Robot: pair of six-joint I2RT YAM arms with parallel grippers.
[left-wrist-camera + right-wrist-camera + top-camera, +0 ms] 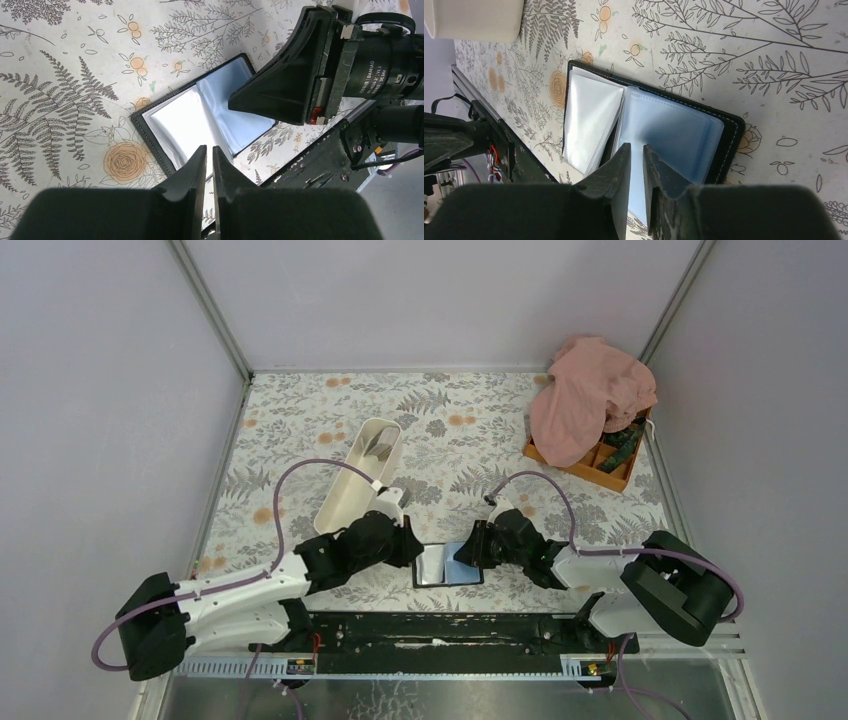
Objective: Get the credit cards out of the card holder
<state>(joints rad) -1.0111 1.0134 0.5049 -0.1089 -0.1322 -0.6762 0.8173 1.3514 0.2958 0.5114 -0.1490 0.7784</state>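
1. Card holder (447, 566) is being seen open on the surface (300, 420), between both hands
2. Left hand (209, 150) and right hand (636, 148) are being shown nearly shut above its sleeves (669, 135), nothing visibly gripped
3. Risk: sleeves being pinched instead of a card, holder being dragged along

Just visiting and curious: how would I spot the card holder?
On the floral-patterned table, at its near edge, look between the left end effector and the right end effector. The small flat black folding card holder lies open there, its glossy bluish-white leaves unlike the long white tray or orange box.
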